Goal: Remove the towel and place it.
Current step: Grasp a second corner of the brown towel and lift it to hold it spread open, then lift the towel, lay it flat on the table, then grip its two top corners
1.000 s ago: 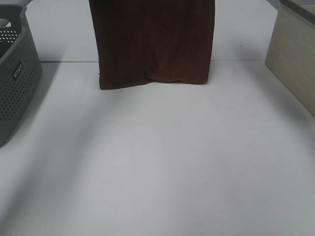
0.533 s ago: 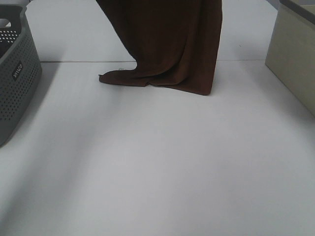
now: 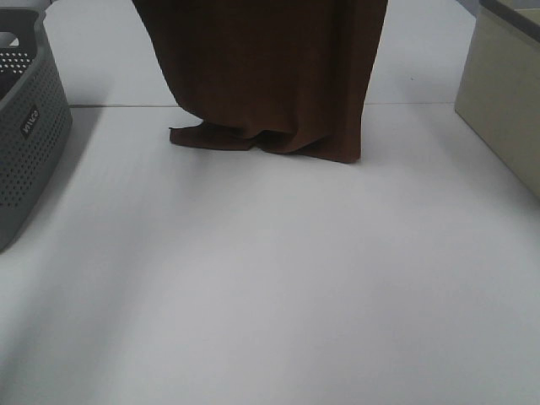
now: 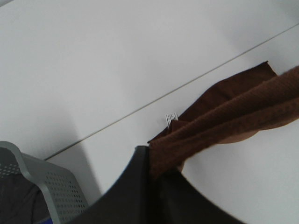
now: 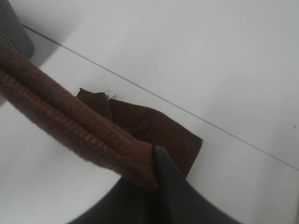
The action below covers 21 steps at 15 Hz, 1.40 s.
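Your left gripper [image 4: 152, 163] and right gripper [image 5: 155, 173] each pinch the towel [image 3: 270, 76]; its hem rests near the table's [image 3: 270, 295] far edge; tag [image 4: 172, 117] unreadable.

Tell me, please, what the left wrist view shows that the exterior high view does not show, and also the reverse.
Only the left wrist view: the left gripper shut on an edge of the towel, and a small white tag at a towel corner that lies on the table.
Only the exterior high view: the beige box at the right, the label on the basket, and the towel hanging as a wide sheet with its lower edge bunched on the table.
Both: the brown towel, the grey perforated basket, the white table and its seam line.
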Each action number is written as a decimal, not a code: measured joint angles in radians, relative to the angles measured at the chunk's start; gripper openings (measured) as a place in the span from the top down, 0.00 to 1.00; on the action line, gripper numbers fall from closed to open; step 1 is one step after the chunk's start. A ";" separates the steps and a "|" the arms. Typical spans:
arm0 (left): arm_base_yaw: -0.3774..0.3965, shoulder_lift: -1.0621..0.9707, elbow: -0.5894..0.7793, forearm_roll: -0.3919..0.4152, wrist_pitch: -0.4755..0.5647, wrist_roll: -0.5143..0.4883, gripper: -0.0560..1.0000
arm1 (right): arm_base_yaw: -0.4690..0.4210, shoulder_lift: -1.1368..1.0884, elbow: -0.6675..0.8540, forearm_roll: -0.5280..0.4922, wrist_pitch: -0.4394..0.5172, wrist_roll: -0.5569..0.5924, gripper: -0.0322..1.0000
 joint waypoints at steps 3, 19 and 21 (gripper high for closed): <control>0.000 -0.095 0.144 -0.010 0.002 -0.006 0.95 | 0.000 -0.011 0.000 0.015 0.035 0.022 0.96; -0.006 -0.770 1.003 -0.261 -0.041 0.046 0.95 | 0.013 -0.561 0.761 0.135 0.040 0.052 0.96; -0.008 -0.845 1.126 -0.292 -0.054 0.054 0.95 | 0.017 -0.614 0.844 0.126 0.040 0.051 0.96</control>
